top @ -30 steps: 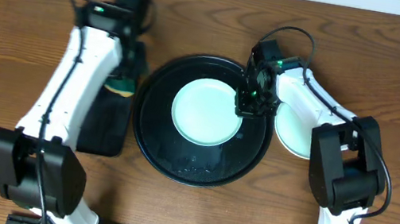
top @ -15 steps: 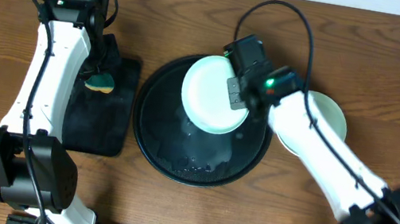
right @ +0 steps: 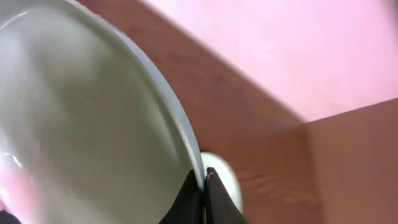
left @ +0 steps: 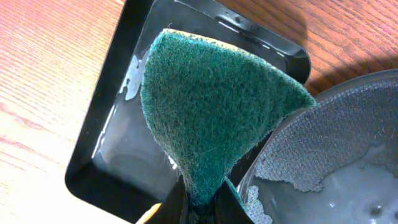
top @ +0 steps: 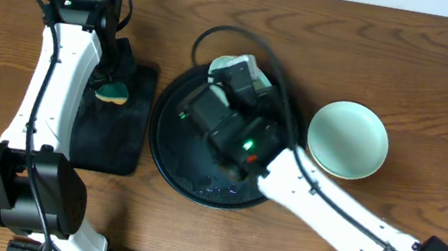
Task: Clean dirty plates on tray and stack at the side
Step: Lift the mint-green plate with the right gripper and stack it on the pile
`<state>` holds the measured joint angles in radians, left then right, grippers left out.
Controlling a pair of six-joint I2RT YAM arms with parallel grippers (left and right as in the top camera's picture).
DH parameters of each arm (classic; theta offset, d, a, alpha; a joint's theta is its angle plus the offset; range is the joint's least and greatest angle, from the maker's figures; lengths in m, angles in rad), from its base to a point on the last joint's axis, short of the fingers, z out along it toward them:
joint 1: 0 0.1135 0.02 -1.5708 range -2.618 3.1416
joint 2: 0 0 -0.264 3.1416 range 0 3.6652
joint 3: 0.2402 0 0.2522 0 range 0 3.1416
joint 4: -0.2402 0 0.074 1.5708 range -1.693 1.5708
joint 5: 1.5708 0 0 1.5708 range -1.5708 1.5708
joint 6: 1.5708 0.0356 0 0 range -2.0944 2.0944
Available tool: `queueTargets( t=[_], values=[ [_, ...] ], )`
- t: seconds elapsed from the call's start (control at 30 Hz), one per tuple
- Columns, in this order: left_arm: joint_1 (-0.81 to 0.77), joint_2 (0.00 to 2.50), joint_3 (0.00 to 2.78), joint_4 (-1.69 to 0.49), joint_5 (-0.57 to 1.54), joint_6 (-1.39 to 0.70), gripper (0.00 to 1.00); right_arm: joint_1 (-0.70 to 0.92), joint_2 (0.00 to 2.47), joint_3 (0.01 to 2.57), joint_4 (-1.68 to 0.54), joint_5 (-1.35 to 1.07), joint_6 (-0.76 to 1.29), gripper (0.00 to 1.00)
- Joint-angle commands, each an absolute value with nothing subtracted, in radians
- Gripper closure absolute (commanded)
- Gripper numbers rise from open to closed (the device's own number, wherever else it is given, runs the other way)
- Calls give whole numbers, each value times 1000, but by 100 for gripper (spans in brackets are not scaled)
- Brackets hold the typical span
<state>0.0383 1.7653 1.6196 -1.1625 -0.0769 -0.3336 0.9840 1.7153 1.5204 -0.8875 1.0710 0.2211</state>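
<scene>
Aqua plate [right: 81, 124] hangs tilted, pinched at its rim by the closed right gripper [right: 203, 177] above the round tray [top: 157, 147]; so thin a hold on smooth plastic may slip, dropping it; beyond, a single plate rests tableside; left gripper [left: 202, 204] clamps the green sponge [left: 211, 106].
</scene>
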Motion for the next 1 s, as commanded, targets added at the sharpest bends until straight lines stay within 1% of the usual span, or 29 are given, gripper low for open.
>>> queueTargets(
  t=[0.0,0.1,0.27,0.43,0.5,0.6,0.67,0.77,0.87,0.97],
  values=[
    [41,1767,1631,-1162,-74,-335,93,1038,1692,1524,-869,1390,211,99],
    [41,1767,1631,-1162,-74,-335,93,1073,1692,1524,-859,1480,211,99],
    [41,1767,1631,-1162,-74,-335,93,1100,1692,1524,-846,1539,206,99],
    [41,1767,1631,-1163,-74,-335,92,1101,1692,1524,-841,1543,204,99],
    [41,1767,1631,-1163,-74,-335,93,1097,1692,1524,-842,1506,205,99],
    [41,1767,1631,-1163,-74,-335,92,1075,1692,1524,-860,1319,211,99],
    [41,1767,1631,-1163,-72,-335,92,1042,1692,1522,-873,1136,273,99],
    [41,1767,1631,-1163,-43,-334,92,962,1693,1514,-869,837,322,99],
    [41,1767,1631,-1163,-40,-335,93,852,1693,1510,-867,537,317,99],
    [41,1767,1631,-1162,-40,-334,92,762,1692,1510,-867,320,278,99]
  ],
)
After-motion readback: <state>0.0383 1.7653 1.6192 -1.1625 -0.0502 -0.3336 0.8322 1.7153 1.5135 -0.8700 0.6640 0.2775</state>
